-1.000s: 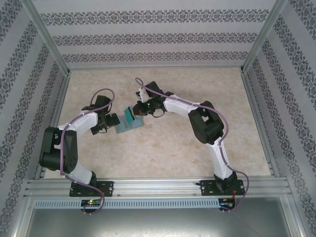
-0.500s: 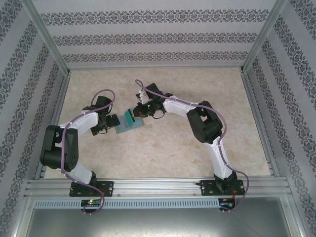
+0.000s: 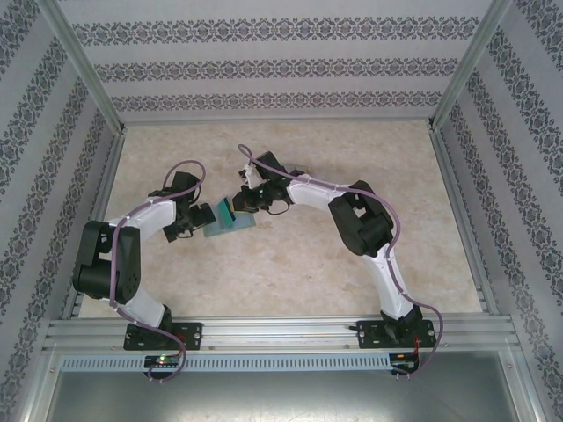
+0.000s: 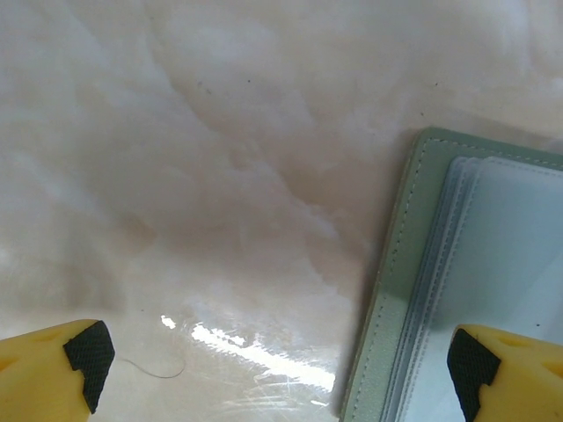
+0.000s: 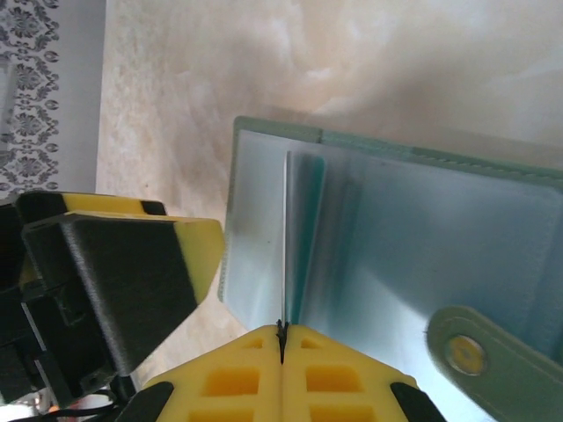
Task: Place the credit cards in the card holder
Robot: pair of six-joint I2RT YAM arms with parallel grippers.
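The left arm (image 3: 132, 230) and right arm (image 3: 383, 264) are white links with black joints, each looped by a mauve cable (image 3: 185, 164). Black base plates (image 3: 163, 335) are bolted on the rail (image 3: 281, 332). The left gripper (image 4: 277, 369) has yellow fingers (image 4: 40, 374) with black pads (image 4: 88, 359).

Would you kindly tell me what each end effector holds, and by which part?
The right end effector pinches the teal card by one edge, over the card holder. The left end effector is open, holding nothing.

Card holder (image 3: 234, 225) lies on table (image 3: 290, 264) between left claw (image 3: 208, 218) and right claw (image 3: 239, 201).
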